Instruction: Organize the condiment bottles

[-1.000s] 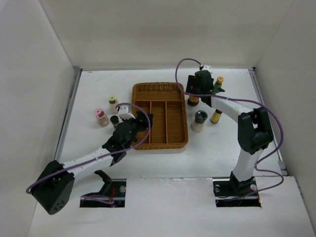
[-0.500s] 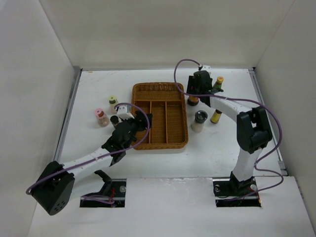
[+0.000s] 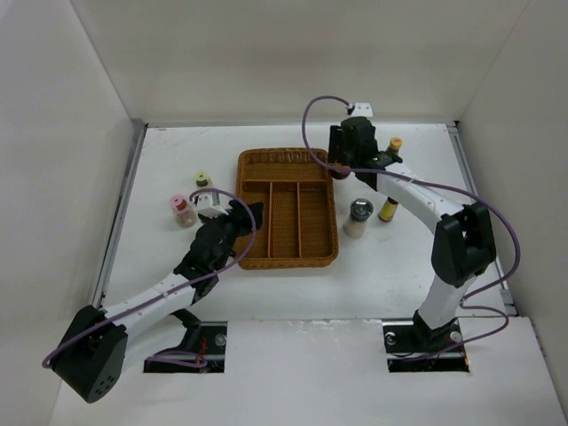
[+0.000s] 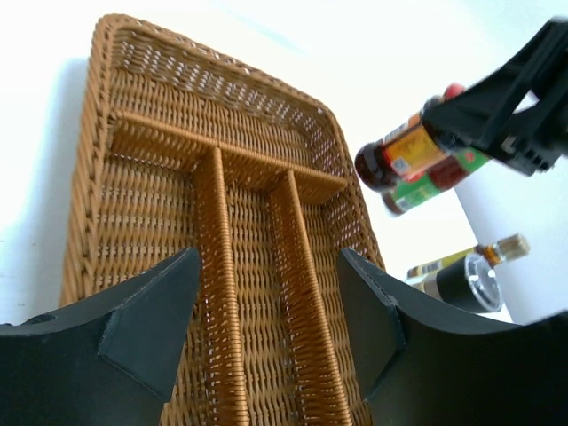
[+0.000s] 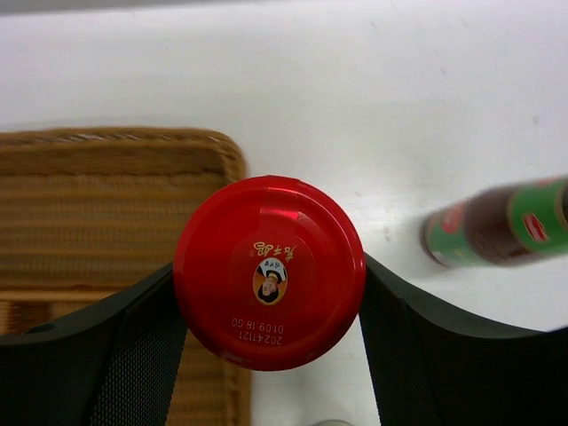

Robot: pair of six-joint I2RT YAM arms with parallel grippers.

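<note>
Red-capped bottle [image 5: 269,257] hangs upright, clamped in the right hand [image 5: 269,275] just beside the wicker tray's [image 3: 289,263] far right corner, compartments lying to its left. The left hand [image 4: 266,266] hovers over the tray, open and empty.

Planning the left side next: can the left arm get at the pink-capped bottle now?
Probably yes: the pink-capped bottle stands unobstructed beside it, and the left gripper is open and empty.

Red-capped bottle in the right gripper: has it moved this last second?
Yes. The red-capped bottle was lifted higher, beside the brown wicker tray.
</note>
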